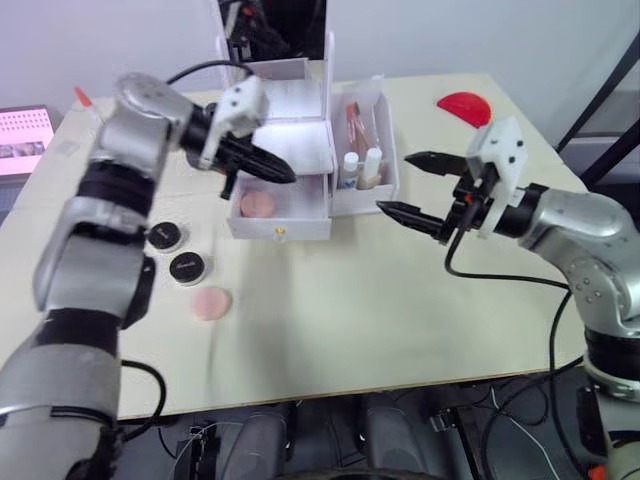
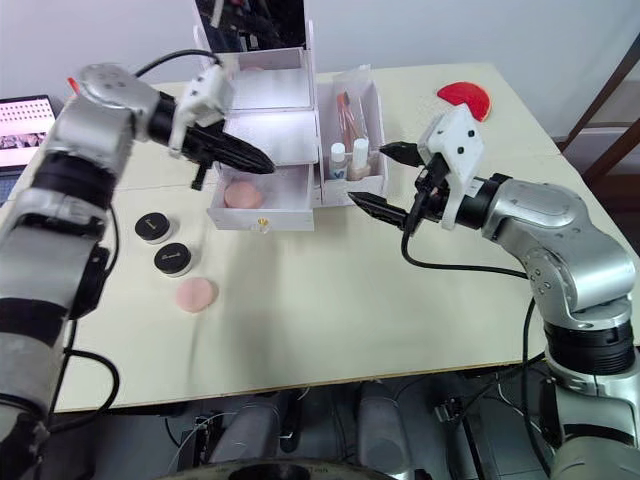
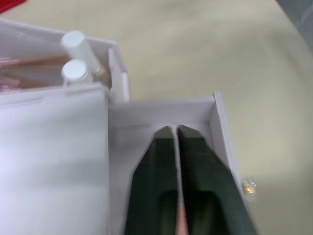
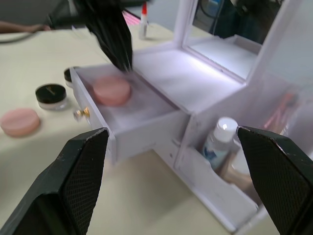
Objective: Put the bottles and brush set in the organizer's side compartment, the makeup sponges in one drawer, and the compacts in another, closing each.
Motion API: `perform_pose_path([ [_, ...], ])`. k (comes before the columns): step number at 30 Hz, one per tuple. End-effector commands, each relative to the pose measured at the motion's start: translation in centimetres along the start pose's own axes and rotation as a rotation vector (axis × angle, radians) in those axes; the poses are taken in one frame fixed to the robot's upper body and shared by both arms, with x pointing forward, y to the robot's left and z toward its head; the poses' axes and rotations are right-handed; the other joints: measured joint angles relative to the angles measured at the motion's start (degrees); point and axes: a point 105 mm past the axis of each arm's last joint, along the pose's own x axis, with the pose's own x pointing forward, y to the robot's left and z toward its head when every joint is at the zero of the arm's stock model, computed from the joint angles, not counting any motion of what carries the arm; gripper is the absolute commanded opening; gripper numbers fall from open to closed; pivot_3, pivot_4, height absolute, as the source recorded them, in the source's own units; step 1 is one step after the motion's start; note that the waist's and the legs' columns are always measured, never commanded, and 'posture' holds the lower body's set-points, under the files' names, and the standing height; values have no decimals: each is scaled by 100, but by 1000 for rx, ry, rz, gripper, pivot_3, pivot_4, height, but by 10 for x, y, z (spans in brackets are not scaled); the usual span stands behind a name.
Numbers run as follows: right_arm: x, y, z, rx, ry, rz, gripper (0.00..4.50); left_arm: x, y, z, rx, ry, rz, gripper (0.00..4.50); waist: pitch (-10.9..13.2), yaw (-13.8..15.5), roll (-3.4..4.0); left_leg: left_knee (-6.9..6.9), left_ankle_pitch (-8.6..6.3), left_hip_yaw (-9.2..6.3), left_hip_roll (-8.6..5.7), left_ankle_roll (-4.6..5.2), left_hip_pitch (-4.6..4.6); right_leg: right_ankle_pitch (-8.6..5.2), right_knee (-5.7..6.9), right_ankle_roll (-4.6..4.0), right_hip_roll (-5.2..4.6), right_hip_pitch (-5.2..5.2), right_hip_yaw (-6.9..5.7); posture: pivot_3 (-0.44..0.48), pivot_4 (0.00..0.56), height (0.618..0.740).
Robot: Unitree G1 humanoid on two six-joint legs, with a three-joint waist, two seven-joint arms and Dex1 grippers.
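At the table's far edge, near its middle — organizer (image 1: 300,150): white, mirror upright at the back, its front facing the table's near edge.
Open drawer (image 1: 278,212): pulled out toward the near edge, gold knob (image 1: 281,233) on its front; long axis runs front to back.
Sponge in drawer (image 2: 242,194): one pink disc lying flat on the drawer floor, toward its left side.
Sponge on table (image 1: 211,303): second pink disc, flat, nearer the near edge and to the left of the drawer, apart from it.
Compacts (image 1: 164,236) and (image 1: 188,267): two round black cases, lids up, just beside each other on the table between the loose sponge and the left edge side of the organizer.
Side compartment (image 1: 384,150): on the organizer's right side; holds the two bottles (image 1: 360,168) standing upright at its front, white caps up, with the brush set (image 1: 355,121) leaning behind them, handles running up and back.
Left pincer (image 1: 281,171): clenched, fingers pressed together with nothing between them; tips pointing down into the open drawer, well above it and to the right of the sponge there.
Right pincer (image 1: 405,185): spread wide, released, holding nothing; hovering just right of the side compartment, fingers pointing toward it.
Red object (image 1: 464,105): flat, near the table's far right corner.
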Motion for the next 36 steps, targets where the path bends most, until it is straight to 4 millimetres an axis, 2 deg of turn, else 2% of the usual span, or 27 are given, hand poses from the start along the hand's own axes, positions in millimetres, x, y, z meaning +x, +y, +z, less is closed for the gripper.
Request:
perform_pose_path([
  [1,-28,-16,-2,-40,37,-73,4500,-57,-19,5,-63,-89,105,1891,1,-22,1,-3,-1,2,0,1,0,0,0,0,0,-4,6,0,150,738],
  [6,-68,-24,-19,-9,90,-130,4500,-105,-62,-28,-211,-55,281,4431,1,-15,2,-6,-2,4,1,3,0,0,-8,0,-2,-3,12,0,150,738],
  [10,-103,-27,-35,38,122,-189,4500,-140,-87,-64,-305,35,489,4480,1,83,2,-1,-3,4,2,2,16,-1,-10,-3,-3,19,10,0,150,738],
  [17,-182,-44,-65,79,221,-383,4500,-208,-144,-129,-491,153,885,4480,0,84,3,-11,-5,8,3,-1,22,-10,-23,-18,-10,23,9,0,150,738],
  [22,-220,-49,-77,114,261,-469,4500,-236,-178,-157,-560,202,1054,4480,-3,93,4,-12,-6,10,4,-3,25,-21,-25,-36,-27,26,8,0,150,738],
  [26,-225,-48,-88,127,281,-470,4500,-237,-188,-165,-582,203,1069,4480,-5,94,3,-13,-7,11,4,-5,24,-26,-30,-39,-34,27,8,0,150,738],
  [36,-221,-44,-98,139,272,-476,4500,-236,-184,-167,-576,190,1062,4480,-5,79,4,-15,-8,10,5,-7,23,-27,-31,-39,-35,25,9,0,150,738],
])
